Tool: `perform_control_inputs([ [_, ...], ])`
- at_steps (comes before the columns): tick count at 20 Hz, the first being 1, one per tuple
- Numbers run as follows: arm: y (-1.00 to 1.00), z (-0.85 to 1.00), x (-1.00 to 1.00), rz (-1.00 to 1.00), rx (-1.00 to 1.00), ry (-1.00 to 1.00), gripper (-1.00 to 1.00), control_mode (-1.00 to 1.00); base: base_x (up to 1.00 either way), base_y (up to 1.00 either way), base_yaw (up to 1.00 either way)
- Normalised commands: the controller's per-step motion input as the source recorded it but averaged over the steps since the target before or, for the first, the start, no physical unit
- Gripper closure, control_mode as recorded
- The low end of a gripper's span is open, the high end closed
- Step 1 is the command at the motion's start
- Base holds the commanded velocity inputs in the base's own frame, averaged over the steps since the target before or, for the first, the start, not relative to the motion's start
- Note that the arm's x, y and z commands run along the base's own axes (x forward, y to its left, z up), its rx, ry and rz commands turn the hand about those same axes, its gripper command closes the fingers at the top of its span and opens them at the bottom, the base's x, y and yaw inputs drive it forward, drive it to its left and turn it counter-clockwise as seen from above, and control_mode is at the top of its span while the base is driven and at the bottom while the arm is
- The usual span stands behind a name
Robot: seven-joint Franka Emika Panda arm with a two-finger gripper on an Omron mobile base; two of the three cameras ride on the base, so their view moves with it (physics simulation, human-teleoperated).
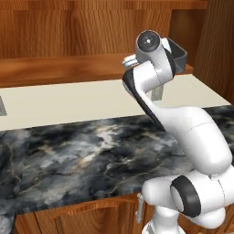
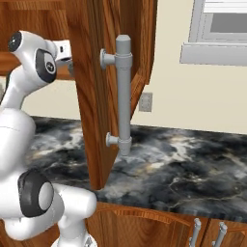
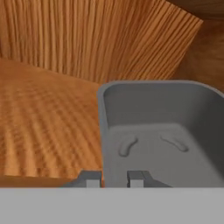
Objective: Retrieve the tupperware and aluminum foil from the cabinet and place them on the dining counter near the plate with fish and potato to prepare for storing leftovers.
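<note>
Now my claw is clamped on the near wall of the tupperware, one tip inside and one outside. It is held up at the front edge of the cabinet shelf, door swung open. Retrieval is under way, I judge; next I should draw it straight out, clear of the door.

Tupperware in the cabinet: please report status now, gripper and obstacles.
Gripper shut on tupperware, one fingertip each side of its near wall. Tupperware held up at cabinet shelf's front edge. Open cabinet door stands beside the arm.
</note>
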Motion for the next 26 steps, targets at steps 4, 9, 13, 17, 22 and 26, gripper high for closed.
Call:
perform_control_inputs([
  [4,0.38,0.06,-1.00,0.00,0.03,0.29,1.00,-1.00,0.00,0.00,0.00],
  [9,0.26,-0.50,-1.00,0.00,0.02,0.23,1.00,-1.00,0.00,0.00,0.00],
  [13,0.00,-0.72,-0.89,0.00,0.00,0.11,1.00,-1.00,0.00,0.00,0.00],
  [17,-0.07,-0.89,-0.39,0.00,0.00,0.15,1.00,-1.00,0.00,0.00,0.00],
  [22,-0.11,-0.69,-0.06,0.00,0.05,0.11,1.00,-1.00,0.00,0.00,0.00],
  [26,-0.02,-0.52,0.04,0.04,0.08,0.08,1.00,-1.00,0.00,0.00,0.00],
])
